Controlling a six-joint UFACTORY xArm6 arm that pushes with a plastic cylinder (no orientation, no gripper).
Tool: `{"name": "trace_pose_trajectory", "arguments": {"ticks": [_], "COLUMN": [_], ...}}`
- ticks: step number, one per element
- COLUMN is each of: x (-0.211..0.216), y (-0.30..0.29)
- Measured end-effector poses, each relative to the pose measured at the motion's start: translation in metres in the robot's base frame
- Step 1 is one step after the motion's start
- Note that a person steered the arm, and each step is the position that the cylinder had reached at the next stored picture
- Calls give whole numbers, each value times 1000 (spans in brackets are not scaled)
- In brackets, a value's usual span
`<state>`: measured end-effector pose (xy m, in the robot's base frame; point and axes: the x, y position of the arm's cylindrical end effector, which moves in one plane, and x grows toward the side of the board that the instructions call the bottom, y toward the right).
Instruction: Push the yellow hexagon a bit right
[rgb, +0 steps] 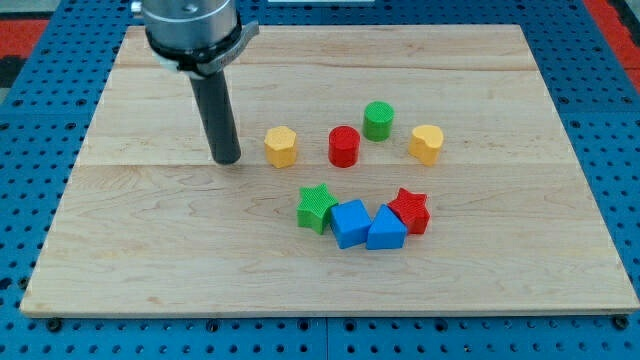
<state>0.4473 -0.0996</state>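
— Blue pegboard (30, 120) frames a pale wooden board (480, 290) on every side, with a strip of red at the view's top right corner. What stands on the wood?

— Eight small blocks, gathered right of the board's middle. An upper row runs across: the yellow hexagon (281, 146) at its left end, then a red cylinder (344, 146), a green cylinder (378, 120) set a little higher, and a yellow heart-like block (426, 143) at the right end. These four stand apart from one another.

— And below them?

— A tighter cluster. A green star (317, 207) sits on the left, touching or nearly touching a blue cube (350, 223). Beside that is a second blue block (386, 229), whose shape is hard to make out, and a red star (410, 210) presses against its upper right.

— Where is the arm?

— It comes down from the view's top left. A grey housing (192, 30) carries the dark rod (214, 105), and the rod's tip (228, 160) rests on the wood just left of the yellow hexagon, at about the same height in the view. A narrow gap of bare wood shows between them, so they are near but not touching.

— Are the jaws clenched or released?

— Neither can be said: the arm ends in the plain rod, and no jaws appear anywhere in the view.

— So the hexagon's position?

— Left of the board's centre line, with the red cylinder close on its right and the tip close on its left.
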Motion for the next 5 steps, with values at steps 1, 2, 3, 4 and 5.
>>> {"name": "trace_pose_trajectory", "arguments": {"ticks": [1,2,3,4,5], "x": [1,-45,-80,-78,-50], "y": [60,54,54,20,8]}}
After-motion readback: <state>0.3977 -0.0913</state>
